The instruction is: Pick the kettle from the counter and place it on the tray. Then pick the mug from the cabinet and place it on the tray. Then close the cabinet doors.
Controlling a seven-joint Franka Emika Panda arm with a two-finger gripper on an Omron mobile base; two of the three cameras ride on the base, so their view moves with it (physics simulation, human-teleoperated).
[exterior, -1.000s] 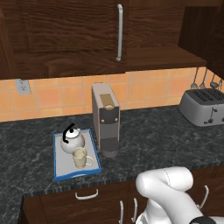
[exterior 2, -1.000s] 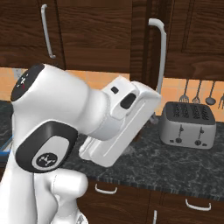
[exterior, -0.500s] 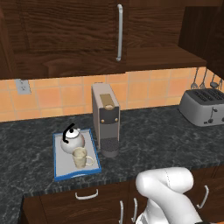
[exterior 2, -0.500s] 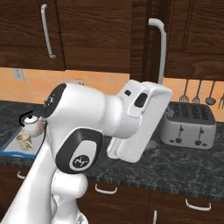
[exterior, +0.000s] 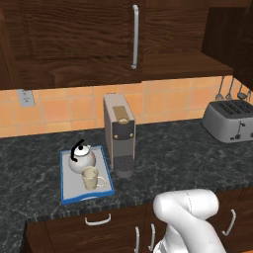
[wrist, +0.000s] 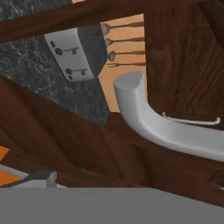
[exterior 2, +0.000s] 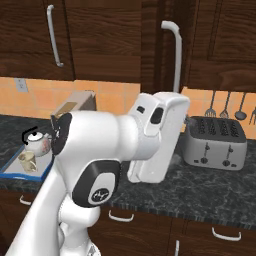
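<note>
No readable text, label, brand or number anywhere.

Only marks without letters: a small round emblem on the dark joint cover of the white arm, too small to read; a faint dark mark on the mug on the tray, not readable; plain round knobs on the toaster, no figures beside them. Nothing written on the coffee machine, the kettle, the cabinet doors or the wall outlet.
</note>
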